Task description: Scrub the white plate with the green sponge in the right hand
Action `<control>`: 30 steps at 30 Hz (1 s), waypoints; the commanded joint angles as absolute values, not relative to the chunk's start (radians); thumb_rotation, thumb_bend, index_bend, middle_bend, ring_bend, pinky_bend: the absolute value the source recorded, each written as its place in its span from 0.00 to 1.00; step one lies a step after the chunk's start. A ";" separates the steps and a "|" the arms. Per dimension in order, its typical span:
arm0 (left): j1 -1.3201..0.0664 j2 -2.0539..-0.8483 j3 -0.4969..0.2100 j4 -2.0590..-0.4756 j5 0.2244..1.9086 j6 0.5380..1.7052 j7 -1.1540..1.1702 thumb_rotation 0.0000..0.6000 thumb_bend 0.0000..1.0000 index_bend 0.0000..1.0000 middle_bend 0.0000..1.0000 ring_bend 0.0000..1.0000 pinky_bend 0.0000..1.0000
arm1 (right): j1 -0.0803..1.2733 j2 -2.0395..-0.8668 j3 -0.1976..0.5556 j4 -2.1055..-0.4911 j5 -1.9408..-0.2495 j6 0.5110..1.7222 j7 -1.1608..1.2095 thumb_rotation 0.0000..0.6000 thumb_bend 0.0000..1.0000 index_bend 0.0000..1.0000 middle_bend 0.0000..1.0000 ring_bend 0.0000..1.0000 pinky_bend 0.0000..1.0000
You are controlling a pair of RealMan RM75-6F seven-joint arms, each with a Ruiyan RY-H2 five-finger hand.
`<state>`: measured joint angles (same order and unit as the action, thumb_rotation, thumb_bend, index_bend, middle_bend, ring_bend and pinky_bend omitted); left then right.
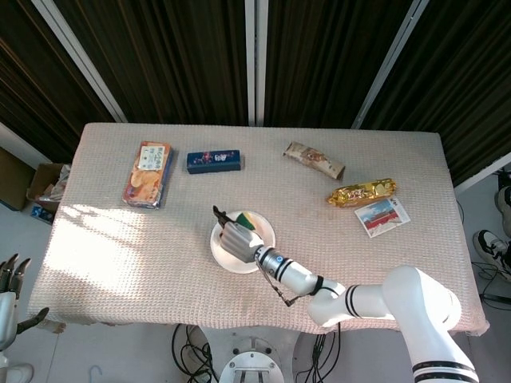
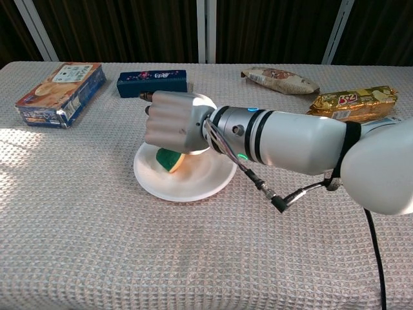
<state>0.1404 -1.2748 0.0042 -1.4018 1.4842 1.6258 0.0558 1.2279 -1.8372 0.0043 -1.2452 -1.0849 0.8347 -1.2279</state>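
The white plate point(image 2: 193, 184) point(image 1: 263, 238) lies near the middle of the cloth-covered table. My right hand point(image 2: 174, 123) point(image 1: 235, 241) hovers over the plate's left half, fist curled around the green sponge point(image 2: 170, 159) point(image 1: 247, 219), whose yellow underside presses on the plate surface. The forearm reaches in from the right. My left hand point(image 1: 9, 281) hangs off the table's left edge in the head view, fingers spread, holding nothing.
A biscuit box point(image 2: 61, 92) and a dark blue box point(image 2: 151, 82) lie at the back left. Two snack wrappers point(image 2: 279, 79) point(image 2: 352, 99) sit at the back right, with a small red-and-white card point(image 1: 382, 215) beside them in the head view.
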 commanded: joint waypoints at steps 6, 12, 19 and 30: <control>0.142 -1.280 0.002 -1.387 1.482 1.626 0.044 1.00 0.02 0.12 0.04 0.07 0.12 | 1.200 -1.822 0.009 -1.206 -1.042 0.860 -1.270 1.00 0.40 0.76 0.47 0.21 0.02; 0.145 -1.279 0.002 -1.388 1.482 1.629 0.044 1.00 0.02 0.12 0.04 0.07 0.12 | 1.199 -1.791 0.031 -1.275 -1.057 0.871 -1.243 1.00 0.40 0.76 0.47 0.21 0.01; 0.148 -1.277 0.002 -1.395 1.483 1.632 0.052 1.00 0.02 0.12 0.04 0.07 0.12 | 1.201 -1.815 0.009 -1.298 -1.095 0.835 -1.204 1.00 0.40 0.75 0.47 0.21 0.01; 0.145 -1.275 0.001 -1.395 1.481 1.624 0.051 1.00 0.02 0.12 0.04 0.07 0.12 | 1.193 -1.841 0.029 -1.167 -1.037 0.831 -1.234 1.00 0.40 0.75 0.47 0.22 0.01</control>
